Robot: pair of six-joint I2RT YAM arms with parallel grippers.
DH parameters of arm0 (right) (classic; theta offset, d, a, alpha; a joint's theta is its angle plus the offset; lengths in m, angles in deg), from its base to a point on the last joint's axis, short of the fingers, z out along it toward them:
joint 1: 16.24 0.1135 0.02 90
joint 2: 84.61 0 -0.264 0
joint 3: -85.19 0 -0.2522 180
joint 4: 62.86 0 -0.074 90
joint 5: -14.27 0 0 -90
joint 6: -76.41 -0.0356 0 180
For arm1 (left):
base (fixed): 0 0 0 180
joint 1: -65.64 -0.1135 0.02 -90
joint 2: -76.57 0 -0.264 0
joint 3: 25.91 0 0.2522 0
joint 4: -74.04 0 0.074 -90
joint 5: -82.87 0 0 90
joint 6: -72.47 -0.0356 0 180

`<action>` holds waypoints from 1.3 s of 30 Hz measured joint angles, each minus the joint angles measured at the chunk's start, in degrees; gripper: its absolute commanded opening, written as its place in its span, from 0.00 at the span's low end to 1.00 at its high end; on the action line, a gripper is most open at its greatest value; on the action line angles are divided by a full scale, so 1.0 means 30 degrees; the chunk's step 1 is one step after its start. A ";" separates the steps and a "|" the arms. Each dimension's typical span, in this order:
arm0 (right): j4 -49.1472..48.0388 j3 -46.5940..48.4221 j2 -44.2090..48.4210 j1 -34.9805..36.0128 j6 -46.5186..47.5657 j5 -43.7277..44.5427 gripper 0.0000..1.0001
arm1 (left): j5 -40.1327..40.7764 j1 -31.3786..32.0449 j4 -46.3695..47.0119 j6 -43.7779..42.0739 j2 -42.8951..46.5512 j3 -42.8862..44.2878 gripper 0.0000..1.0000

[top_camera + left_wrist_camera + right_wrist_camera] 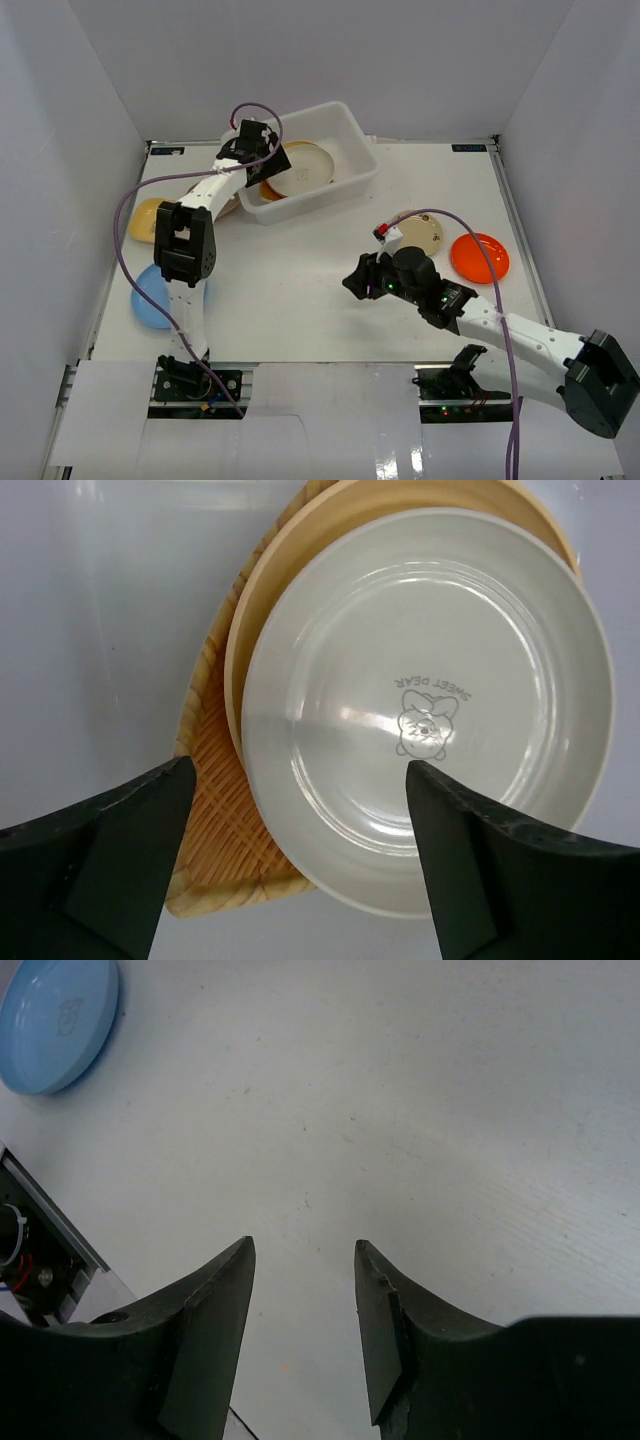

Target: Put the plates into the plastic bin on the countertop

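The plastic bin stands at the back of the countertop. In it lie a cream plate with a printed figure, a tan plate under it and a woven wicker plate at the bottom. My left gripper hovers open and empty over this stack. My right gripper is open and empty above bare countertop. A beige plate and an orange plate lie behind it to the right. A blue plate lies near left, and it also shows in the right wrist view.
A yellow plate lies at the left, partly hidden by the left arm. White walls close in the countertop on three sides. The left arm's purple cable loops over the left side. The bin's floor is bare right of the stack.
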 measured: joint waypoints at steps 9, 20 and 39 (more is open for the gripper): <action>-0.2499 0.1982 -0.6411 0.2339 -0.1523 0.0153 0.57 | -0.3140 -0.0036 0.0954 -0.0386 0.5348 -0.1741 0.98; -0.5778 1.0484 -1.6750 0.6040 -0.4699 0.0321 0.61 | -0.6069 0.0153 0.2404 -0.1647 2.2833 -1.1307 0.98; -0.4102 2.3365 -2.7766 0.7577 -0.8364 0.1049 0.61 | -0.5085 0.0189 -0.4291 -0.2834 3.0192 -1.4214 0.98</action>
